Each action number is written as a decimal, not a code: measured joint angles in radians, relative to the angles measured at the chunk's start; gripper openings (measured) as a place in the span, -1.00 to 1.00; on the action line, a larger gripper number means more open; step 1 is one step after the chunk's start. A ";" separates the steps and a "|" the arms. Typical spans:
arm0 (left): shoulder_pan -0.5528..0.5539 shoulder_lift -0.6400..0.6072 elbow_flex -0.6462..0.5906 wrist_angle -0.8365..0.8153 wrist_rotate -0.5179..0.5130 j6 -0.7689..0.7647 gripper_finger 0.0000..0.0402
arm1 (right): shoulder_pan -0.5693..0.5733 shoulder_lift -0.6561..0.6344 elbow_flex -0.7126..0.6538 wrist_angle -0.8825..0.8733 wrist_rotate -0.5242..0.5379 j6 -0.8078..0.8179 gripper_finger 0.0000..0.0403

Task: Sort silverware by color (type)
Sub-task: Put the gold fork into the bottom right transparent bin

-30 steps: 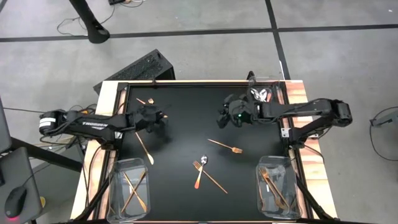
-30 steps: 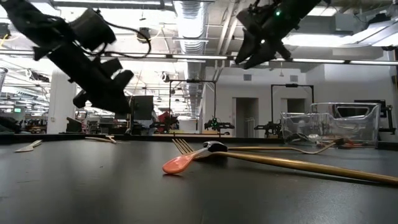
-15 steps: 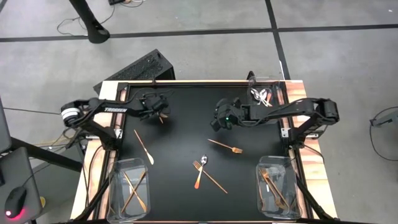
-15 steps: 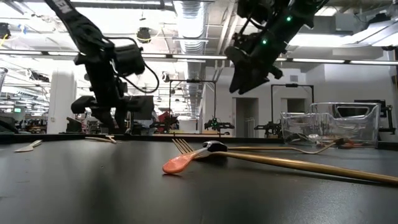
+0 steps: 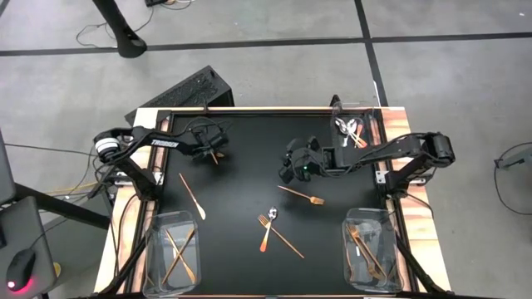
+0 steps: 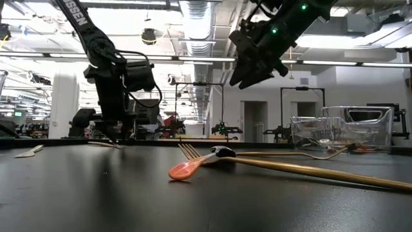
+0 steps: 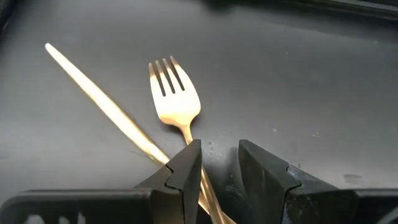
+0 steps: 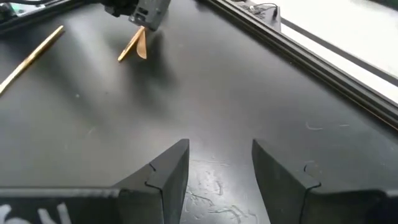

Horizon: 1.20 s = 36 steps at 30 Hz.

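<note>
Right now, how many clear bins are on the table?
3. In the high view, the left bin is at the table's bottom-left corner, the right bin at the bottom-right corner, and the small bin at the top-right corner. None looks hidden.

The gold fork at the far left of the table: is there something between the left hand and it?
Nothing visible stands between them. The left hand is already down at the gold fork, with the fork's handle running between its fingers. A gold stick-like piece lies crossed beside the handle and could be caught too.
</note>
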 joint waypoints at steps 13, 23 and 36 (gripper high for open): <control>-0.052 -0.036 -0.005 -0.026 -0.107 -0.054 -0.50 | 0.004 0.000 -0.011 -0.002 0.002 -0.006 -0.03; -0.053 -0.038 -0.005 -0.060 -0.137 -0.097 -0.50 | 0.006 0.000 -0.025 -0.001 0.003 0.000 -0.03; -0.049 0.011 -0.015 -0.052 -0.112 -0.123 -0.50 | 0.018 0.000 -0.025 -0.001 0.002 0.000 -0.03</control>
